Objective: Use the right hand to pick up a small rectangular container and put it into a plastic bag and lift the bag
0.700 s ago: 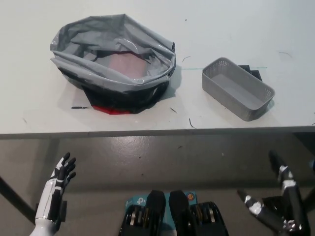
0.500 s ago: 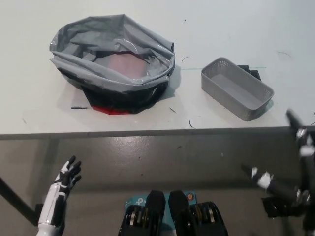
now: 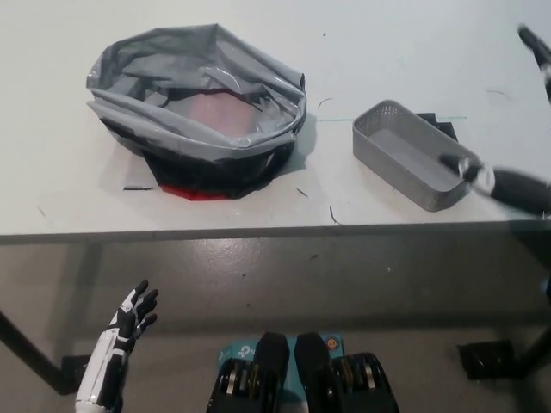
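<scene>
A small grey rectangular container (image 3: 415, 154) with perforated walls sits empty on the white surface (image 3: 387, 52), toward its right side and close to the front edge, turned at an angle so that one short end points toward the near right. Just behind its far right corner lies a small flat black object (image 3: 437, 126), partly hidden by the container wall. To the left, well apart from the container, stands a grey plastic bag (image 3: 196, 107), its mouth wide open and its rim rolled outward; the lower part of the bag is black, a strip of red shows at its front base, and a pale pinkish patch is visible inside at the bottom. The black right hand (image 3: 516, 129) enters from the right edge, blurred, with its fingers spread: one finger (image 3: 482, 179) with a black tip and a light band behind it reaches over the near right corner of the container, while another (image 3: 535, 47) shows high at the upper right edge; it holds nothing, and whether it touches the container cannot be told. The white left hand (image 3: 127, 323) hangs low at the lower left, below the front edge of the surface, fingers apart and empty, over the grey floor (image 3: 301, 275).
</scene>
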Controlling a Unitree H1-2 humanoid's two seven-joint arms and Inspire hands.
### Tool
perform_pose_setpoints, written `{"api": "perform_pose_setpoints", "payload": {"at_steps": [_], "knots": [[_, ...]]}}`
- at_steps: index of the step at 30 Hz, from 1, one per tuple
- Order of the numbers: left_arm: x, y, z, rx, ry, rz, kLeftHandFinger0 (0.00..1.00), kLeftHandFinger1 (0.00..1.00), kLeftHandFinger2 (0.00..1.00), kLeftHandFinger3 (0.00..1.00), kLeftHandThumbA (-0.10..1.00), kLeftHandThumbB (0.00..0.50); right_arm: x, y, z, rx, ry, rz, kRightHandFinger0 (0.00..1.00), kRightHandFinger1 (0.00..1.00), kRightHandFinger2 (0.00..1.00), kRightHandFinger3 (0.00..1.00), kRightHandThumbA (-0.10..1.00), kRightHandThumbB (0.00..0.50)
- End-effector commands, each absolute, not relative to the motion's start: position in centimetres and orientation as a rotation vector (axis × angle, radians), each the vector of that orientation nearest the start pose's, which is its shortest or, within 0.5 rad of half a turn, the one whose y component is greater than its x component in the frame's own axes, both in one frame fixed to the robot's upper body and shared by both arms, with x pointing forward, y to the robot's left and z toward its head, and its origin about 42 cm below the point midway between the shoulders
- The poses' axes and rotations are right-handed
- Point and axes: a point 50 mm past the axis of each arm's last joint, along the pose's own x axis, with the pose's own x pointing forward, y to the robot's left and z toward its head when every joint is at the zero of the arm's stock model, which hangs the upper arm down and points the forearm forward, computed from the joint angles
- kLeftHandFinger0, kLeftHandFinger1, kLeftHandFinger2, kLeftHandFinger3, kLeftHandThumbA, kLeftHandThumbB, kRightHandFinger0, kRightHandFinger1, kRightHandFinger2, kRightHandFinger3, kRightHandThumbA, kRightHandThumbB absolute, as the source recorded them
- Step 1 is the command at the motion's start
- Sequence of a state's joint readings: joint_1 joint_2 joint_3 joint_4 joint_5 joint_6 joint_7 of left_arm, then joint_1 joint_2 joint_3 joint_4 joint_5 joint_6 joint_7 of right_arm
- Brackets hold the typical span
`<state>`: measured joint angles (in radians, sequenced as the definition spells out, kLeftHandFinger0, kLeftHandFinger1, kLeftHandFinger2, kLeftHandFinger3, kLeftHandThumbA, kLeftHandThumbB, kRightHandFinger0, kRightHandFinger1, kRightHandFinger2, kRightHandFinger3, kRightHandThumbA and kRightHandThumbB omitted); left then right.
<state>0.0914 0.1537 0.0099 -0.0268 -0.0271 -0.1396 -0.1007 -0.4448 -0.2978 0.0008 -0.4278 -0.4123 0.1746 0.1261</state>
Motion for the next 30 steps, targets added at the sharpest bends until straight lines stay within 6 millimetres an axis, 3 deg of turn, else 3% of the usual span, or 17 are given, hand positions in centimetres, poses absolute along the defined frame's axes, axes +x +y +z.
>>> {"api": "perform_pose_setpoints", "payload": {"at_steps": [1,10,14,18,21,23,24,26,30], "knots": [[25.3,26.2,10.7,0.173,-0.167,-0.135,1.0,1.0,1.0,1.0,1.0,0.5,41.3,-23.1,41.2,-0.958,-0.47,0.018,1.0,1.0,1.0,1.0,0.98,0.42],[25.4,26.2,10.3,0.191,-0.173,-0.141,1.0,1.0,1.0,1.0,1.0,0.5,49.8,-19.2,41.8,-1.068,-0.203,0.111,1.0,1.0,1.0,1.0,0.9,0.453],[25.6,26.1,10.4,0.195,-0.179,-0.145,1.0,1.0,1.0,1.0,1.0,0.5,52.1,-18.0,42.1,-1.037,-0.12,0.156,1.0,1.0,1.0,1.0,0.9,0.464],[25.6,26.1,10.3,0.206,-0.183,-0.146,1.0,1.0,1.0,1.0,1.0,0.5,53.9,-16.3,41.6,-1.08,-0.04,0.18,1.0,1.0,1.0,1.0,0.96,0.491],[25.6,26.1,10.3,0.217,-0.185,-0.146,1.0,1.0,1.0,1.0,1.0,0.5,54.7,-15.4,40.9,-1.089,0.013,0.206,1.0,1.0,1.0,1.0,1.0,0.485],[25.6,26.1,10.3,0.216,-0.186,-0.147,1.0,1.0,1.0,1.0,1.0,0.5,55.2,-14.8,40.1,-1.075,0.051,0.229,1.0,1.0,1.0,1.0,0.99,0.474],[25.5,26.1,10.3,0.22,-0.188,-0.147,1.0,1.0,1.0,1.0,1.0,0.5,55.5,-14.4,39.4,-1.092,0.071,0.228,1.0,1.0,1.0,1.0,1.0,0.5],[25.5,26.2,10.4,0.227,-0.193,-0.148,1.0,1.0,1.0,1.0,1.0,0.5,55.9,-13.9,38.5,-1.106,0.094,0.218,1.0,1.0,1.0,1.0,1.0,0.5],[25.7,26.3,10.6,0.238,-0.196,-0.148,1.0,1.0,1.0,1.0,1.0,0.5,56.3,-13.8,36.7,-1.079,0.155,0.228,1.0,1.0,1.0,1.0,1.0,0.5]]}}
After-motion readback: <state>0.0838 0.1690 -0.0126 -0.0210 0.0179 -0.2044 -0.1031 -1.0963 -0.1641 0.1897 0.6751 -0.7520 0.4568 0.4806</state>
